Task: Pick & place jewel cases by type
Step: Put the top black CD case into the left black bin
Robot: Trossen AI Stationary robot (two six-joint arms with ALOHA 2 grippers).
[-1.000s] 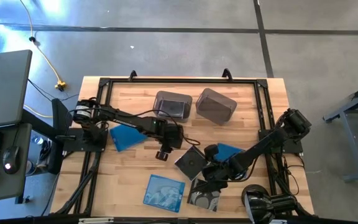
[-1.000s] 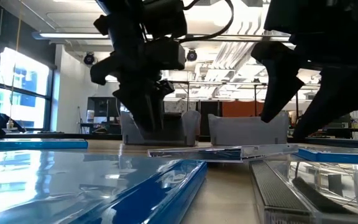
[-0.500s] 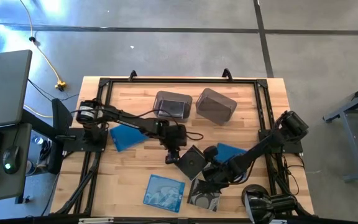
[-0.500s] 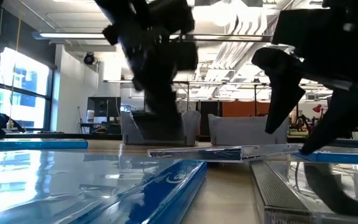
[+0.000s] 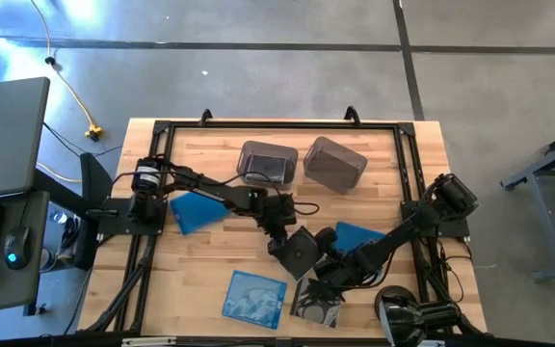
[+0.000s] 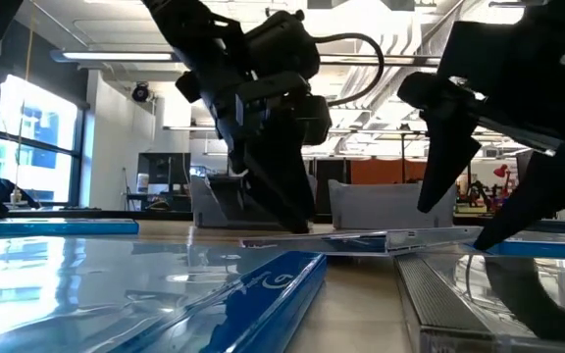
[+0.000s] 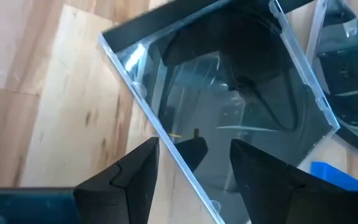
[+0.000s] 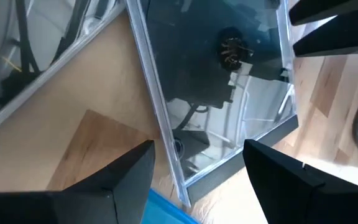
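Note:
A dark grey jewel case (image 5: 300, 253) lies flat on the wood near the table's middle. My left gripper (image 5: 279, 239) is open and slants down at the case's left edge (image 7: 143, 93), with one finger over bare wood and the other over the lid. My right gripper (image 5: 328, 272) is also open and hangs over the case's near right side (image 8: 216, 81). Other jewel cases lie flat: a blue one (image 5: 198, 210) at the left, a cloud-patterned blue one (image 5: 254, 297) at the front, a silvery one (image 5: 316, 306) beside it, and a blue one (image 5: 359, 234) at the right. My left gripper comes at the dark case's left edge (image 7: 166, 140) slanting down from the table's left, its fingers astride that edge. In the low view one fingertip (image 6: 297, 224) reaches the lid's level, and I cannot tell whether it touches. The case lies flat.
Two translucent grey bins (image 5: 268, 162) (image 5: 335, 162) stand side by side at the table's far middle; the left one has a dark case in it. A black frame rail (image 5: 277, 125) runs round the table. Bare wood (image 5: 220, 251) lies left of the dark case.
My left gripper has gone toward the table's right and near edges and down, from over the bare wood just left of the dark case to its left edge, and the gripper has rolled about its own axis on the way. The cases have stayed where they were.

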